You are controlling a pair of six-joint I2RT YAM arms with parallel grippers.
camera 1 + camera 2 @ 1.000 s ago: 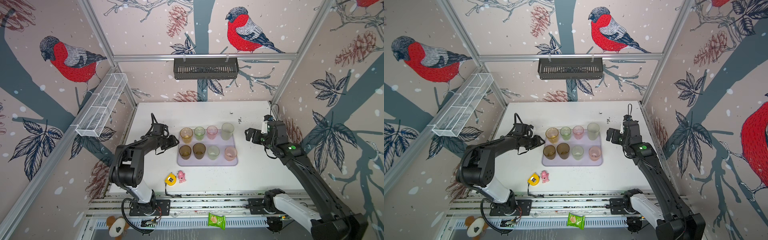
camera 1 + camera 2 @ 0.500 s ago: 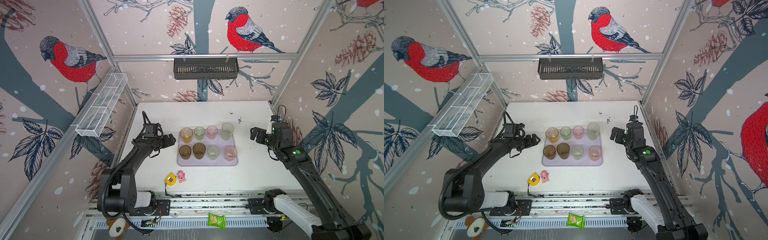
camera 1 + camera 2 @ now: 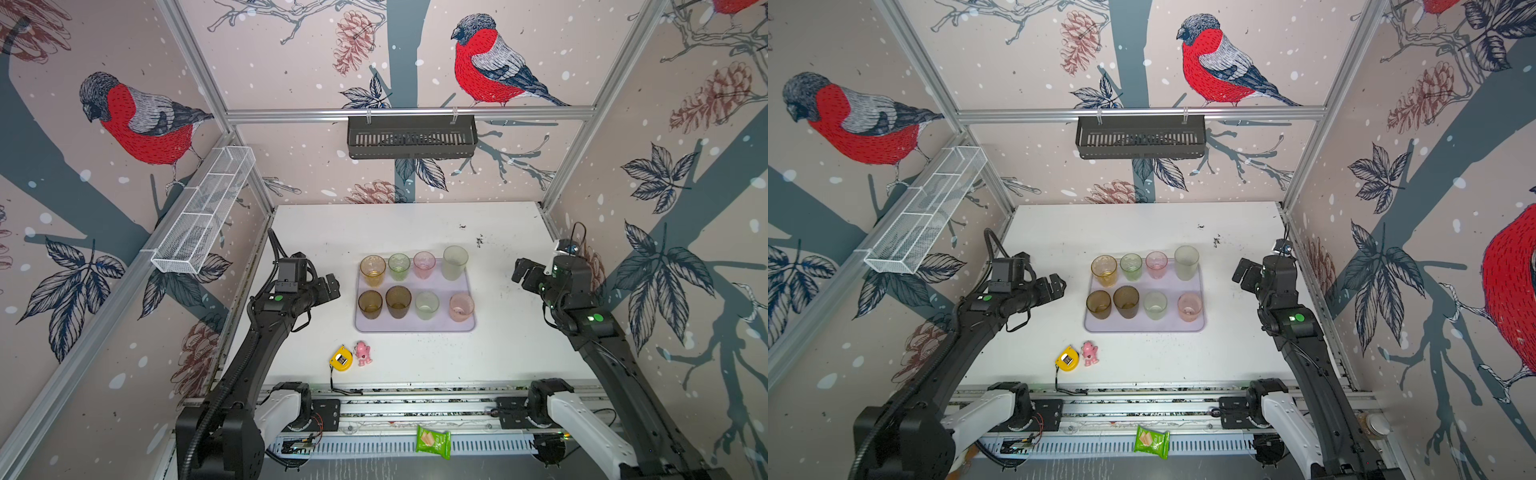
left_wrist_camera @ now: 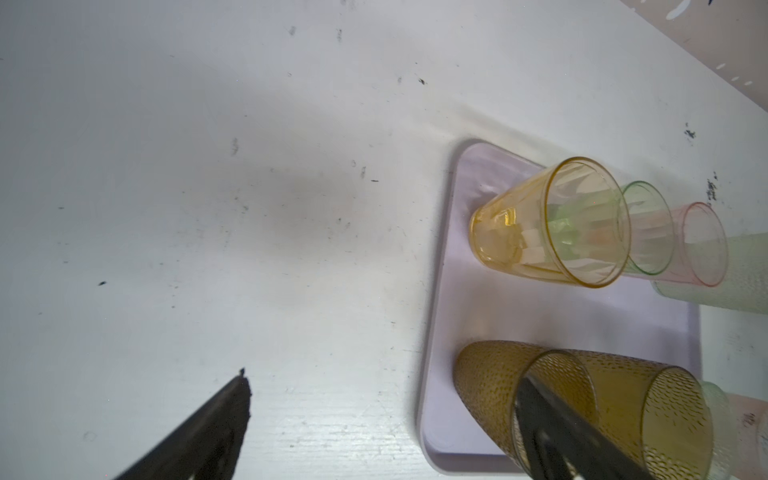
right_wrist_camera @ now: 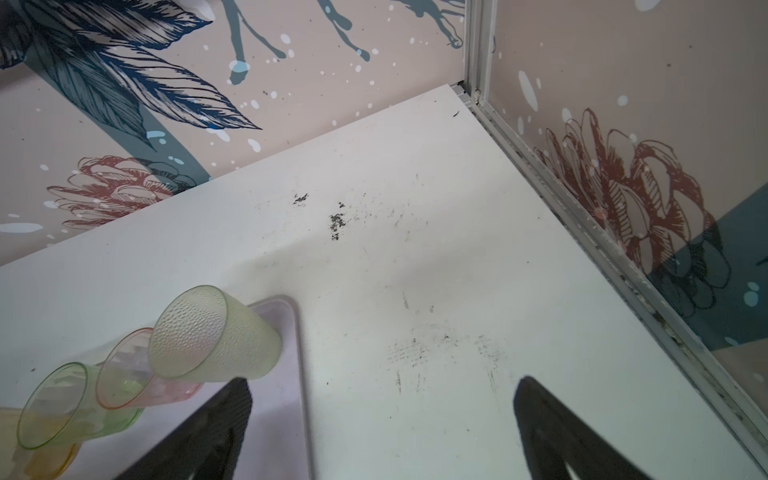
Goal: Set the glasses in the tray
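The pale-lavender tray [image 3: 415, 325] lies mid-table and holds all the glasses in two rows. The far row is amber [image 3: 372, 270], green [image 3: 399, 267], pink [image 3: 424, 264] and a taller frosted one [image 3: 455, 262]. The near row is two brown [image 3: 370, 304] [image 3: 398, 301], pale green [image 3: 427, 305] and pink [image 3: 461, 306]. My left gripper [image 3: 333, 286] hangs open just left of the tray and holds nothing. In the left wrist view it [image 4: 382, 376] frames bare table and the tray's corner [image 4: 519, 316]. My right gripper [image 3: 523, 272] stands open and empty to the right of the tray.
A yellow tape measure [image 3: 341, 357] and a pink toy figure [image 3: 363, 353] lie near the front edge. A black slatted basket [image 3: 411, 137] hangs on the back wall and a white wire basket [image 3: 203, 212] on the left wall. A green snack packet [image 3: 433, 441] rests on the front rail.
The left jaws have spread wider and that arm has folded back, its gripper staying left of the tray. The right gripper has drawn away from the tray toward the right wall.
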